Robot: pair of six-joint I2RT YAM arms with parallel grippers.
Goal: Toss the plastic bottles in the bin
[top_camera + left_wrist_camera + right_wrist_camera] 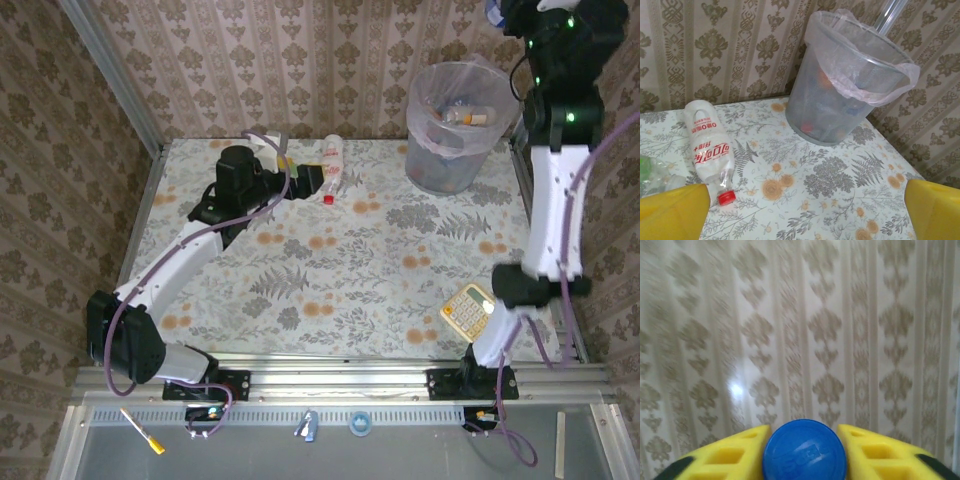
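Observation:
A white plastic bottle [332,165] with a red label and red cap lies on the table; in the left wrist view this bottle [707,150] is at the left. Beside it lies a crushed clear-green bottle [651,172]. My left gripper [805,220] is open just short of them, well above the table, with nothing between its yellow fingers [672,212]. The bin [455,150] stands at the far right with several bottles [466,116] inside. My right gripper [804,452] is raised high beside the bin. A bottle's blue cap [804,450] sits between its fingers and touches both.
A beige calculator [467,309] lies at the near right beside the right arm [555,200]. Patterned walls close the table at the back and sides. The bin [840,100] has a thin bag folded over its rim.

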